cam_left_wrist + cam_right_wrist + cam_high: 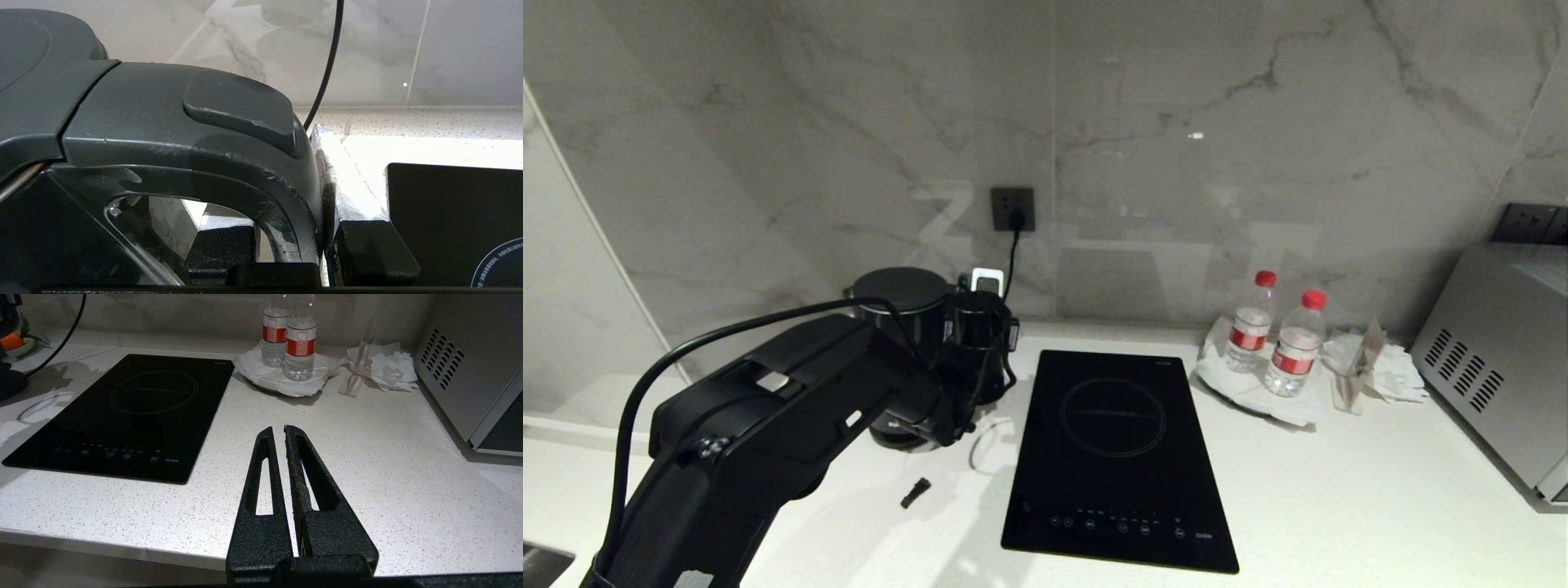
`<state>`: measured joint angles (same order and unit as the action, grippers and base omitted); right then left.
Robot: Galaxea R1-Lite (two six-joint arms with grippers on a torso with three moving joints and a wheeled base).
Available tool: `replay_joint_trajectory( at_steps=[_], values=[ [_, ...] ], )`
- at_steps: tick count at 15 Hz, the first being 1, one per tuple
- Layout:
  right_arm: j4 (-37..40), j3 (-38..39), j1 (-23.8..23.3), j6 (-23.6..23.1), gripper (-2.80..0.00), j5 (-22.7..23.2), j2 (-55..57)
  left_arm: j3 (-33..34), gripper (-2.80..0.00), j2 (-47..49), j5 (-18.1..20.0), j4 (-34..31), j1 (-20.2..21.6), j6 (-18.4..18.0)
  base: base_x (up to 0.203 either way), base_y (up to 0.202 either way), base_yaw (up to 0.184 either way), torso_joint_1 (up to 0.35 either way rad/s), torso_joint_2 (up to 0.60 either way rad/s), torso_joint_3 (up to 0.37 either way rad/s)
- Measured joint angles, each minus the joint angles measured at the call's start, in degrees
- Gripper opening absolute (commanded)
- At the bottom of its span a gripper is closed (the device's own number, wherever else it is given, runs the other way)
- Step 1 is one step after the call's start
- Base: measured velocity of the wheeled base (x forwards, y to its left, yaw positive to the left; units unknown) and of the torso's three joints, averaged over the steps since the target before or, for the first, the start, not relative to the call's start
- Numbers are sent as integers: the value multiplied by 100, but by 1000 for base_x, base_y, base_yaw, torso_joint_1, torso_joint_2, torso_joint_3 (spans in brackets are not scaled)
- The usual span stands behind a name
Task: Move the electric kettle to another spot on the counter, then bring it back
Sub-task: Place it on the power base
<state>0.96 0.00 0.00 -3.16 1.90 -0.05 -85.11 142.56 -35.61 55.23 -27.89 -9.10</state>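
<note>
The left arm [768, 425] hides most of the electric kettle [907, 302].

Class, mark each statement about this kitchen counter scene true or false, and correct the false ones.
1. The left gripper is closed on the kettle handle. True.
2. The right gripper holds a bottle. False: it is shut on nothing, hovering over the counter.
3. Two red-capped bottles stand right of the cooktop. True.
4. The kettle stands on the cooktop. False: it is left of the cooktop, near the wall.
5. A cord is plugged into the wall socket. True.
</note>
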Motion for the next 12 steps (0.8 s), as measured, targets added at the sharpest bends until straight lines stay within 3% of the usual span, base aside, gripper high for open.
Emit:
replay_joint_trajectory(
  at_steps=[12],
  values=[
    [-2,0,0,25,-280,0,0,636,-280,-588,91,60,-116,6,0,0,0,0,0,0]
  ],
)
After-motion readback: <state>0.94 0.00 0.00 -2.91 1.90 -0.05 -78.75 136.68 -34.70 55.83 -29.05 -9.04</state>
